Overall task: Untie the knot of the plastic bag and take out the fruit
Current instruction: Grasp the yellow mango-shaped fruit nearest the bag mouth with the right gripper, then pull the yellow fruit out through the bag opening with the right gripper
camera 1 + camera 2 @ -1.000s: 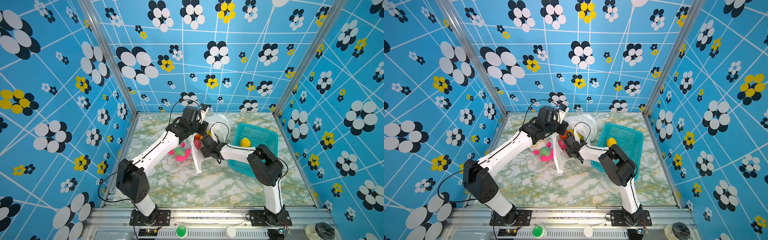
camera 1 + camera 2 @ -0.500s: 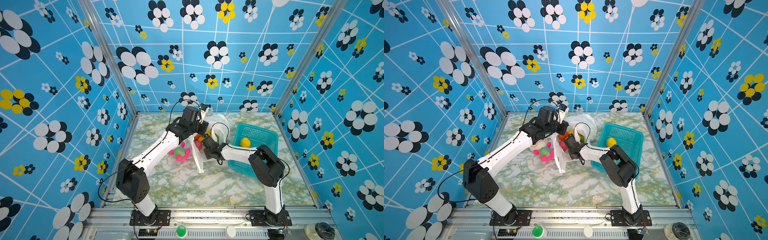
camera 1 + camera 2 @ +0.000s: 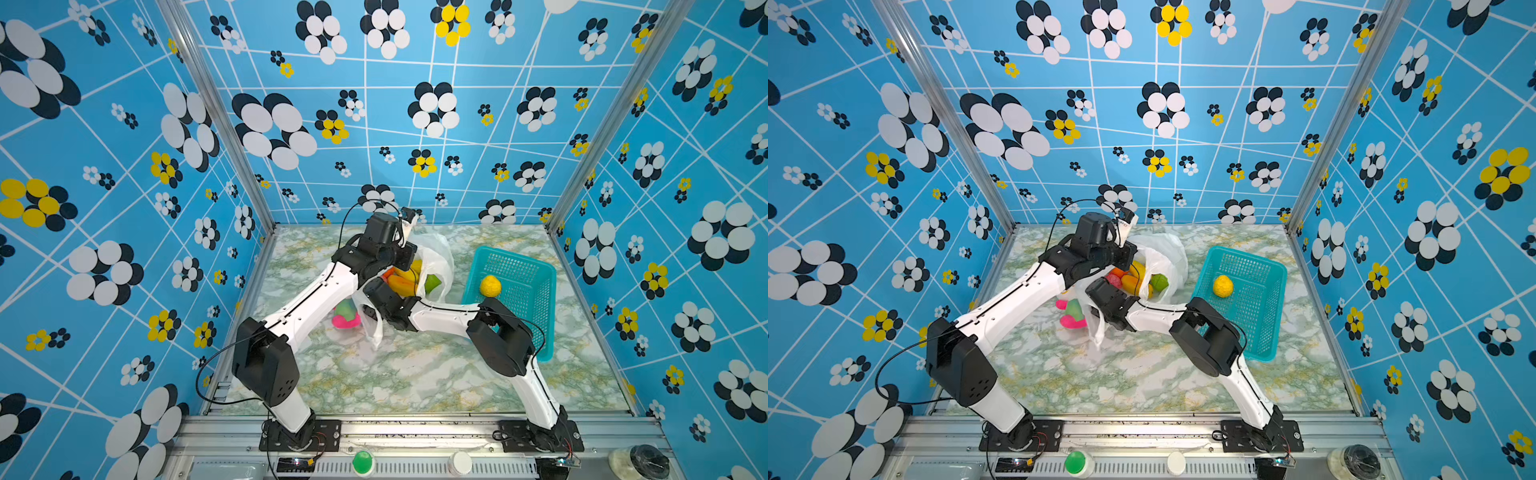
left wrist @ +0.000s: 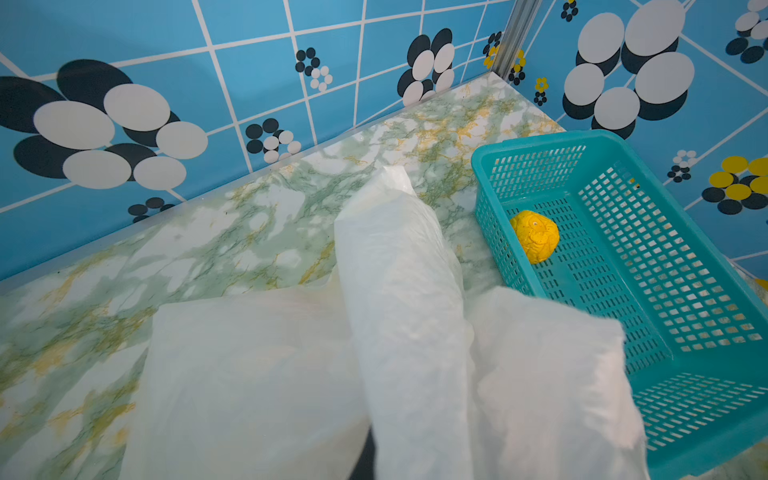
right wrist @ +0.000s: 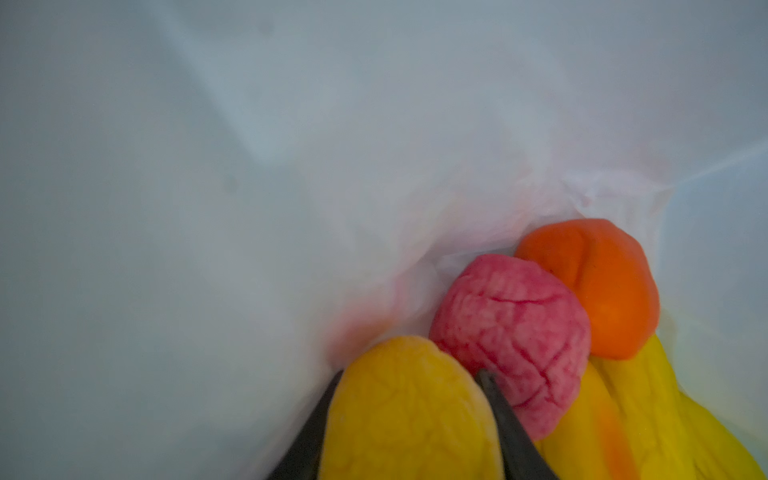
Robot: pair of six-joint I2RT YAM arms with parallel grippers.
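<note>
The plastic bag (image 3: 438,253) lies open at the back middle of the table, and no knot shows. My left gripper (image 3: 408,254) is shut on the bag's rim and holds it up; a white strip of bag (image 4: 399,291) runs out from its hidden jaws. My right gripper (image 5: 409,374) is inside the bag, shut on a yellow fruit (image 5: 411,415). Beside that one lie a pink-red fruit (image 5: 511,332), an orange fruit (image 5: 590,282) and oblong yellow ones (image 5: 648,415). A green fruit (image 3: 1158,282) also sits in the bag.
A teal basket (image 3: 540,270) stands right of the bag, holding one yellow round fruit (image 3: 490,286). A pink and green plush toy (image 3: 345,313) lies left of the bag under my left arm. Patterned walls close in the table's back and sides.
My right gripper has closed from wide open onto the yellow fruit inside the bag. My left arm keeps the bag's rim where it was.
</note>
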